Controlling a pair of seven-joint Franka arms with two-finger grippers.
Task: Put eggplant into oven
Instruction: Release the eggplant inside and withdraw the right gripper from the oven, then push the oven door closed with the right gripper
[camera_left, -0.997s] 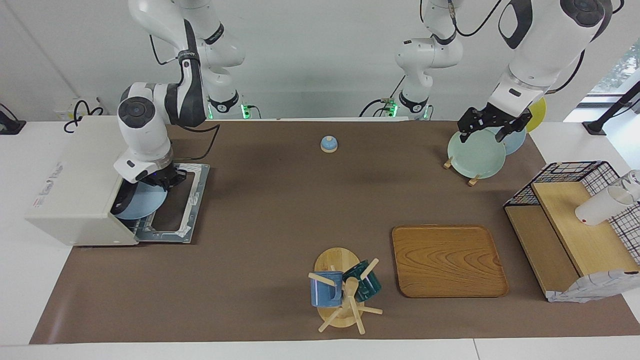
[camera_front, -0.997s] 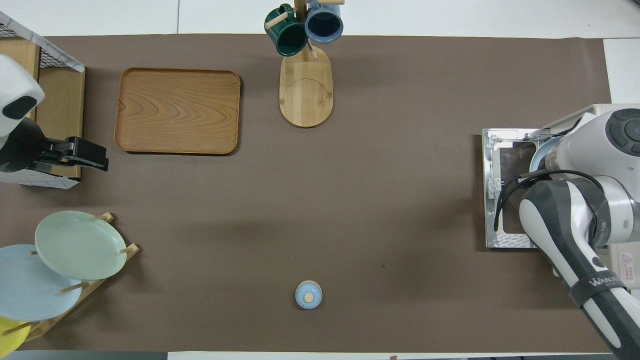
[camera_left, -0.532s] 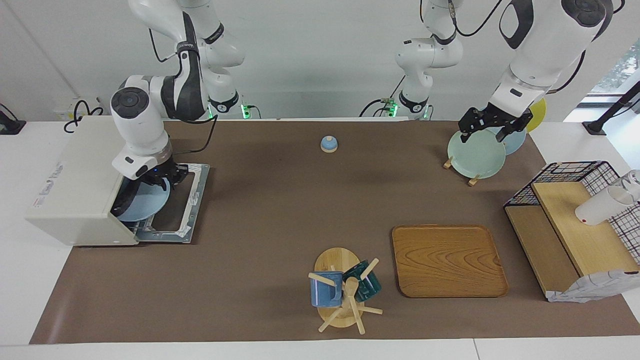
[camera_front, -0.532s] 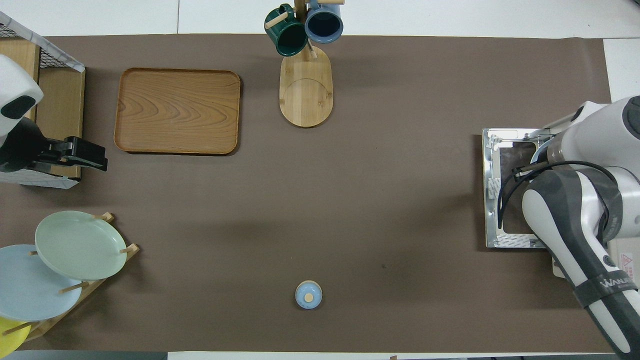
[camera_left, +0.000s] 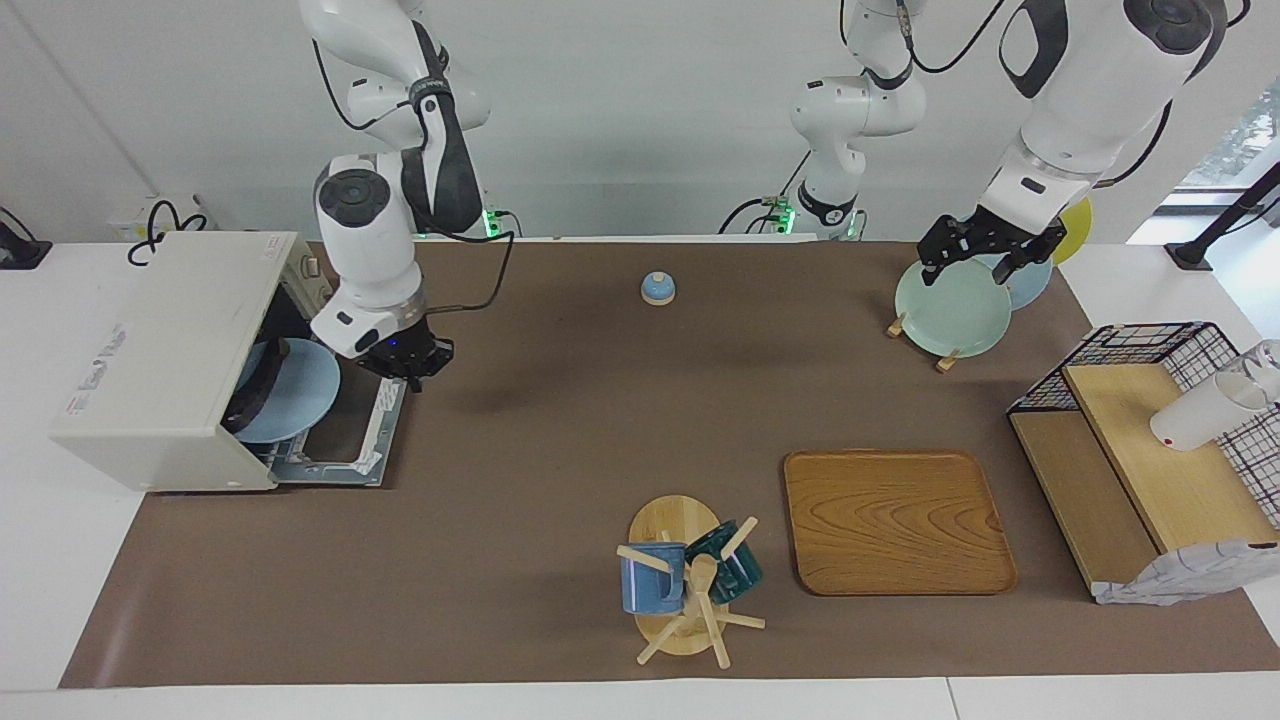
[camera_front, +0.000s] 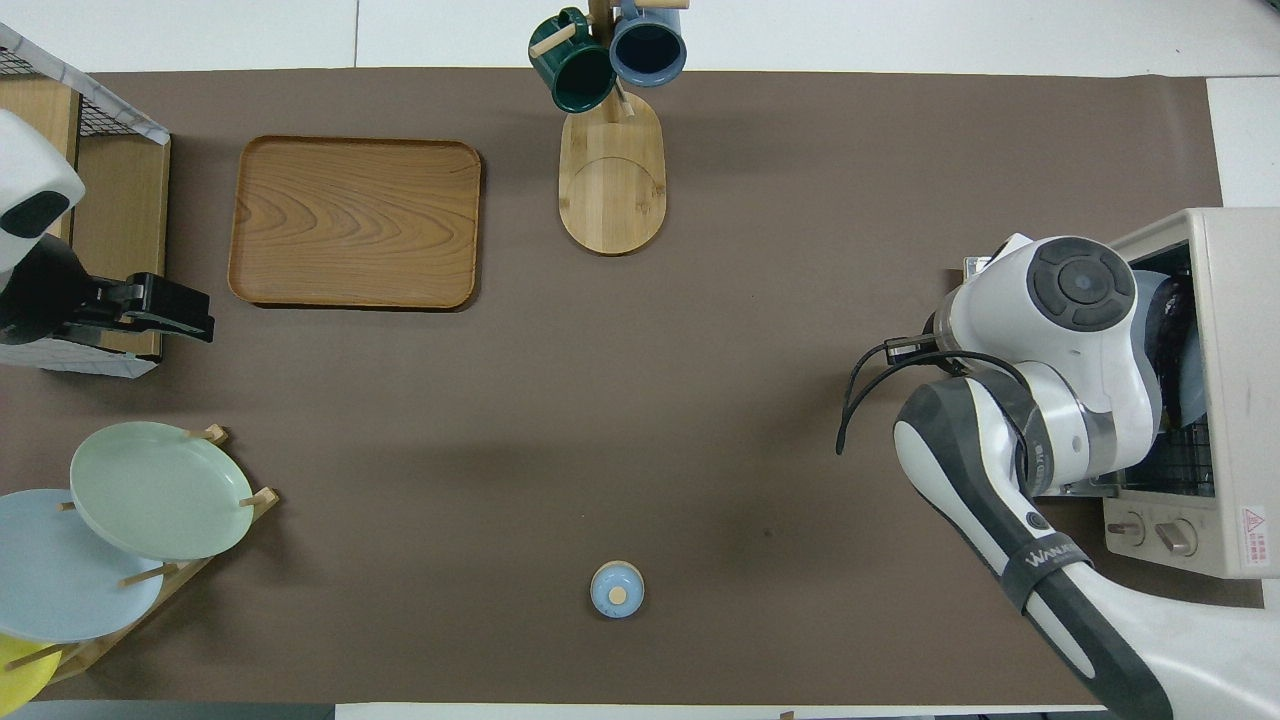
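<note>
The left gripper (camera_left: 985, 262) hangs near the pale green plate (camera_left: 951, 309) in the plate rack (camera_left: 918, 340) at the left arm's end of the worktop (camera_left: 520, 450), its jaws spread wide and holding nothing. The right gripper (camera_left: 405, 366) hovers over the edge of the oven's lowered door (camera_left: 372, 432); whether its jaws are open cannot be told. Beside them, inside the oven (camera_left: 160, 350), a light blue plate (camera_left: 290, 392) sits in the open mouth, and a dark eggplant (camera_front: 1168, 320) lies on it, only partly visible past the arm. Farther out stand the mug stand (camera_left: 680, 580) and wooden tray (camera_left: 895, 520).
</note>
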